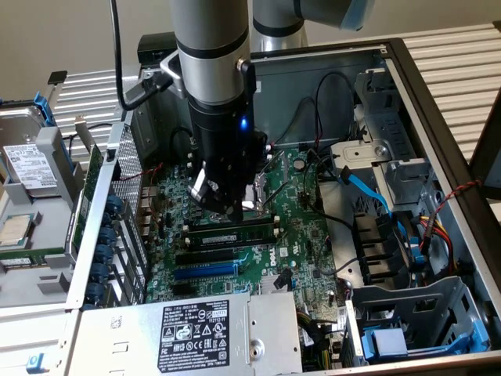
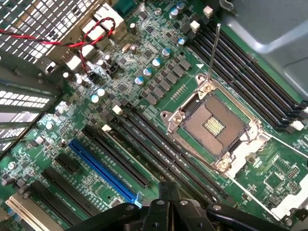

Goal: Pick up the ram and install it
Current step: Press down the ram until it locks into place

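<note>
My gripper (image 1: 225, 205) hangs low over the green motherboard (image 1: 301, 235) inside the open computer case, its fingers shut together with nothing showing between them. Just in front of its tip, toward the exterior view's bottom, the ram (image 1: 233, 237) lies along a black memory slot, a long dark stick with a pale label strip. Whether it is pressed fully home I cannot tell. In the wrist view the shut gripper (image 2: 166, 196) points down at the bank of black memory slots (image 2: 163, 154) beside the processor socket (image 2: 214, 125).
A blue expansion slot (image 1: 205, 270) (image 2: 103, 171) runs beside the memory slots. The silver power supply (image 1: 196, 329) lies in front. Blue and black cables (image 1: 368, 188) and a drive cage (image 1: 415, 313) stand on the exterior view's right. A loose hard drive (image 1: 31, 164) sits outside at its left.
</note>
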`<state>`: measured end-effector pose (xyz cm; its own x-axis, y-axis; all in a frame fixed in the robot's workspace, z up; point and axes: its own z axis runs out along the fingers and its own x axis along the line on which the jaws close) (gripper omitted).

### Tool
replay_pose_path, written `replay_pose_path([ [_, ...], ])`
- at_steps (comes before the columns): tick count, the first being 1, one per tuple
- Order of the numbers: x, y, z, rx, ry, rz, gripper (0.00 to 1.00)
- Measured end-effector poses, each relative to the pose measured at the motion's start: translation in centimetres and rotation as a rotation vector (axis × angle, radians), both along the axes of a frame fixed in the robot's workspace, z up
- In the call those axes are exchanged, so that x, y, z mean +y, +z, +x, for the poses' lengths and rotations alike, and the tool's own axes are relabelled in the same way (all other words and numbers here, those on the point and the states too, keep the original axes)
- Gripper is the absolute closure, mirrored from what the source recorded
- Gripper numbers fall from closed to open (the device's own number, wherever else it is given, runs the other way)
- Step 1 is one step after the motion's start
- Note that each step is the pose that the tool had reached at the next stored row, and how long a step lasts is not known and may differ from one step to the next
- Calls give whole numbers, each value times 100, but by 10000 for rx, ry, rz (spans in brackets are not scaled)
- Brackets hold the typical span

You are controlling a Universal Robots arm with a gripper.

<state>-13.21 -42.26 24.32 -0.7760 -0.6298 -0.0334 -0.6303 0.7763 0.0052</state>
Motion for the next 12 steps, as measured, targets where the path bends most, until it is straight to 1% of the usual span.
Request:
replay_pose_path([
  [12, 0, 0, 0, 0, -1903, 0, 89],
])
